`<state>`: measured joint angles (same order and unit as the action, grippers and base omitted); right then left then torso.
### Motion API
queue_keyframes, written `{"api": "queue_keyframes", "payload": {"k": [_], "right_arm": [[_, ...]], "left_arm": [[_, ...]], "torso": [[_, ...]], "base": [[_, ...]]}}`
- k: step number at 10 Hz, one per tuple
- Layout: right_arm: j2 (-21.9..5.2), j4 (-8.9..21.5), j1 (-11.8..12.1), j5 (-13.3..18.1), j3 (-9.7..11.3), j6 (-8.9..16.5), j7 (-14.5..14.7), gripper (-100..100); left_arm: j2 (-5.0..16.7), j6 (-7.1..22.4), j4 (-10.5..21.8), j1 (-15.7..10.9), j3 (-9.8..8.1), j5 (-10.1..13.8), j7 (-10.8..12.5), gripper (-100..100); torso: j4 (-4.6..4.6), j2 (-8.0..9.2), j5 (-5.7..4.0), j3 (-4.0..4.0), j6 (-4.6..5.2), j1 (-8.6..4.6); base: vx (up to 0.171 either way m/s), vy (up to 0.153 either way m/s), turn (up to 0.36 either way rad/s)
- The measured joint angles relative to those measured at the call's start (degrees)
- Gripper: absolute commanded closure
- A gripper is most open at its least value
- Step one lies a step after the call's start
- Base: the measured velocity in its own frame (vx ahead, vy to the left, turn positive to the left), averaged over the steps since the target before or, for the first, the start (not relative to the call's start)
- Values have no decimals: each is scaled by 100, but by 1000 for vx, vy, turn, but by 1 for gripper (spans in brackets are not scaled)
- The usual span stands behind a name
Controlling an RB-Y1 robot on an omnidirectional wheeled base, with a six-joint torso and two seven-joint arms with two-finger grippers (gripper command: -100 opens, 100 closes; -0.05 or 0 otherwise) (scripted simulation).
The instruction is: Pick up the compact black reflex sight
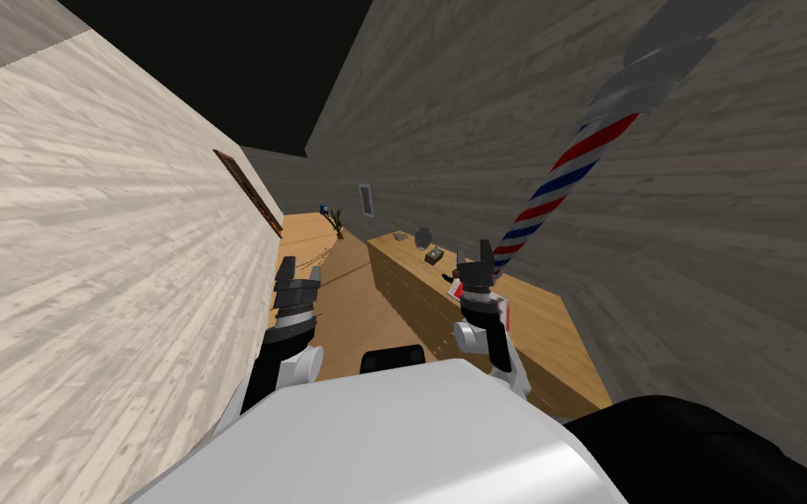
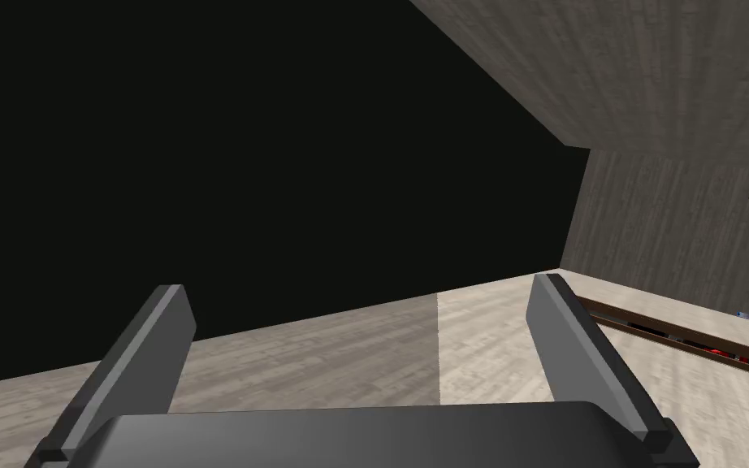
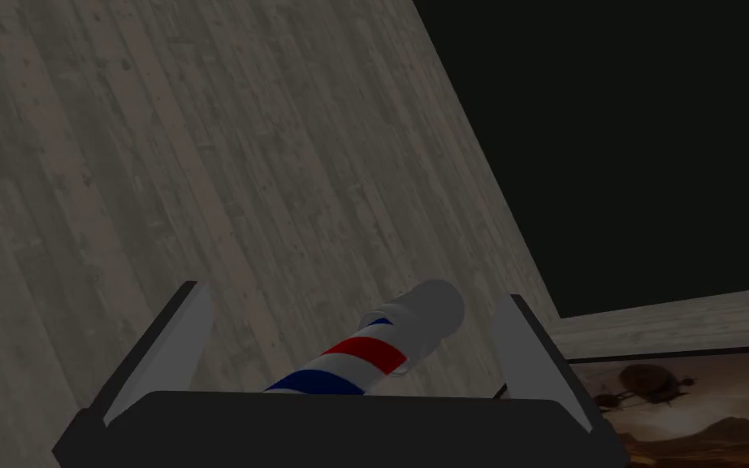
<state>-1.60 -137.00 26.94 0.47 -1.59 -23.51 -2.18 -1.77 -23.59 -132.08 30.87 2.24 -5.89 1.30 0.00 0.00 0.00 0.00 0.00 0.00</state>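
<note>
Two walls hem a narrow strip of floor (image 1: 349, 297): a pale wall (image 1: 87, 262) close on my left and a grey wall (image 1: 699, 219) on my right, with a long dresser (image 1: 542, 332) set against the grey one. The floor runs open to the far end, where a plant (image 1: 336, 223) stands; a black area shows above the walls. The dresser's left edge passes under my right arm. My right gripper (image 1: 477, 254) is raised over the dresser top, fingers (image 3: 190, 325) spread and pinching nothing; a striped pole (image 1: 559, 179) slants up beyond them along the grey wall. My left gripper (image 1: 299, 269) is up over the floor beside the pale wall, spread too and holding nothing. Farther along the dresser top, near a grey vase (image 1: 423, 234), sits a small dark block that I take for the sight (image 1: 433, 255), though I cannot tell for sure.
</note>
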Motion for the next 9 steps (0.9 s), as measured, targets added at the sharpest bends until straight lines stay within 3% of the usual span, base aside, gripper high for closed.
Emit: {"api": "queue_keyframes", "payload": {"k": [9], "right_arm": [[-1400, 604, -794, 264, -96, -504, -6, -100]], "left_arm": [[0, 0, 0, 1, 0, 0, 0, 0]], "torso": [[-6, -24, 1, -14, 0, 4]], "base": [[63, 22, -33]]}}
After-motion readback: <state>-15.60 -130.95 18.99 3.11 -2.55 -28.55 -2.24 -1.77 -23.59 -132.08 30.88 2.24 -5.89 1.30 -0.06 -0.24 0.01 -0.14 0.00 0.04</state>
